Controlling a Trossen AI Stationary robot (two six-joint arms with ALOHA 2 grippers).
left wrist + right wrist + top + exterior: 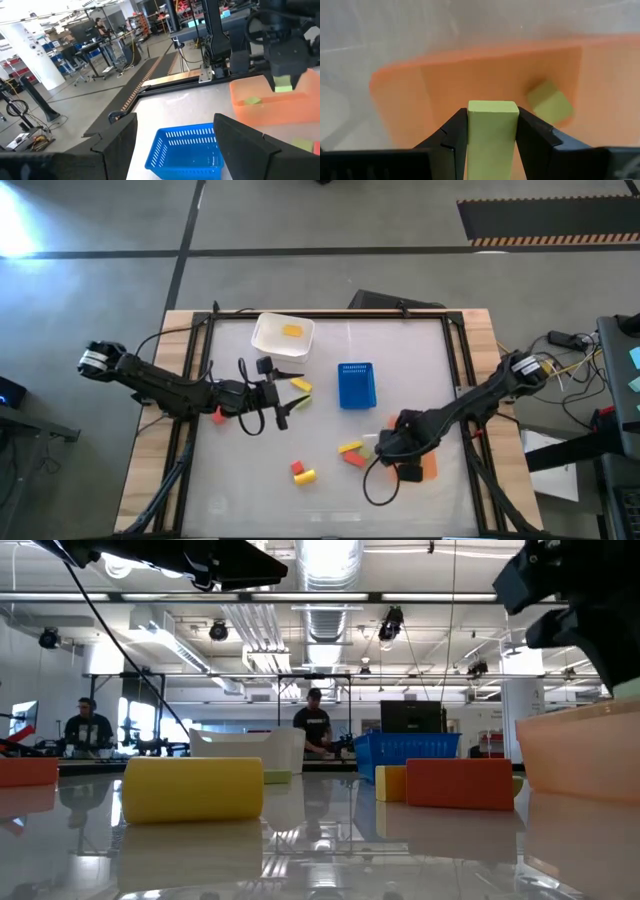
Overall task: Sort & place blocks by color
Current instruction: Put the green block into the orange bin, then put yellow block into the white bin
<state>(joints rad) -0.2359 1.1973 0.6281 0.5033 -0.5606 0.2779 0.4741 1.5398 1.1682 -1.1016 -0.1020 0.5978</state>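
Observation:
My right gripper (pixel 405 455) points down over the orange tray (pixel 428 468) at the table's near right, shut on a light green block (pixel 492 122). Another light green block (pixel 550 102) lies flat in that tray. My left gripper (pixel 290 395) stands open and level at the table's left, aimed toward the blue tray (pixel 187 147), with nothing between its fingers. Loose yellow (pixel 350 447) and red (pixel 297 468) blocks lie on the table's near middle. A yellow block (pixel 292 331) lies in the white tub (pixel 270 340). My right gripper pinches the light green block by two opposite sides (pixel 472 127) between its two fingers. The fingers come from above, pointing down. The block's lower end (pixel 283 86) sticks out below the fingertips, clear above the orange tray (pixel 272 107).
The blue tray (pixel 356 385) lies at the table's middle, the white tub at the far left of middle. A yellow block (pixel 300 385) lies by my left gripper, and a red one (pixel 217 415) under the left arm. Dark cables hang from both arms.

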